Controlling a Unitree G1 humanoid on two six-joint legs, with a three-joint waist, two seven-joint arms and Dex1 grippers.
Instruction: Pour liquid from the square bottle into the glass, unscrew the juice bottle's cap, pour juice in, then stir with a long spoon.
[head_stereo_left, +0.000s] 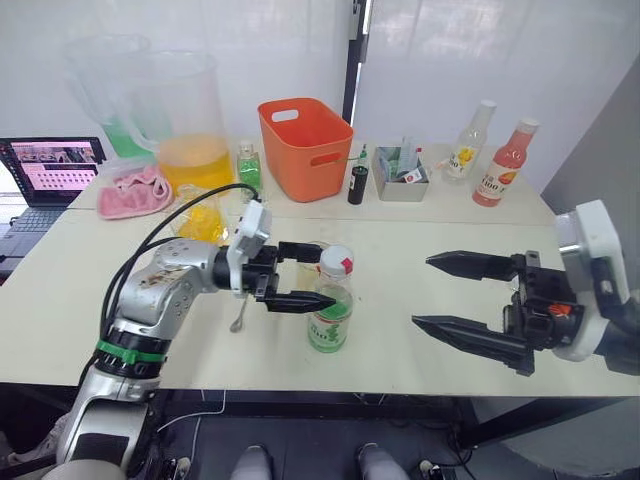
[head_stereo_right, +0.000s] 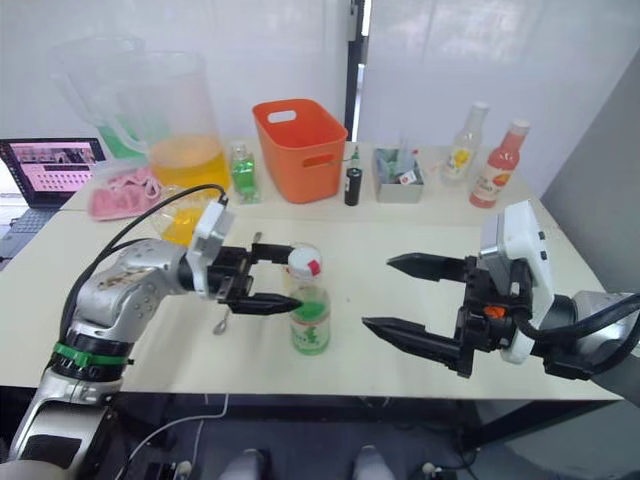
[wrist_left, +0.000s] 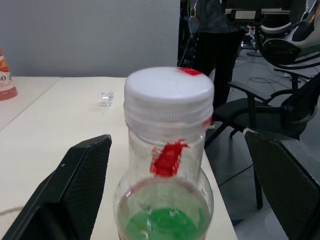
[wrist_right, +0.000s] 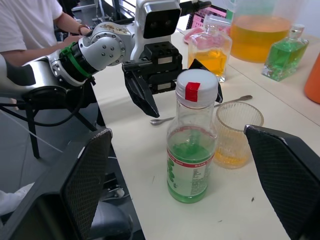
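The tall round clear plastic juice bottle (head_stereo_left: 331, 310) stands upright, white ribbed cap (head_stereo_left: 336, 260) on top, between the spread fingers of the left hand (head_stereo_left: 296, 276); the right hand (head_stereo_left: 440, 292) is also spread.

Orange basket (head_stereo_left: 305, 148), pink cloth (head_stereo_left: 133, 192), laptop (head_stereo_left: 52, 170) along the table's far side.

Legible only in part: "100" on the pink-liquid bottle (head_stereo_left: 503, 165), far beyond the right pincer (head_stereo_left: 452, 297); green lettering on the juice bottle (head_stereo_left: 331, 300) label at the left pincer (head_stereo_left: 305, 273), unreadable.
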